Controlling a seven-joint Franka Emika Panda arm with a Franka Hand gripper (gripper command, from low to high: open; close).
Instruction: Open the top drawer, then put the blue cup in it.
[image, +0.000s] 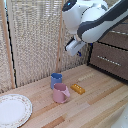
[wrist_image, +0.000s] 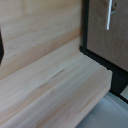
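The blue cup (image: 56, 79) stands upright on the wooden desk (image: 95, 100), close behind the pink cup (image: 61, 93). A yellow block (image: 77, 89) lies just beside them (toward the exterior view's right). A white plate (image: 13, 110) sits well apart. The arm (image: 92, 20) hangs above, near the dresser (image: 111, 52).

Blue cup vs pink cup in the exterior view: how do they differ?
The blue cup is blue and looks a little smaller; the pink cup is pink and looks larger. The blue cup stands farther back, toward the woven screen; the pink cup stands nearer the camera, beside the yellow block. Both sit upright on the wooden table, close together, and the gripper holds neither.
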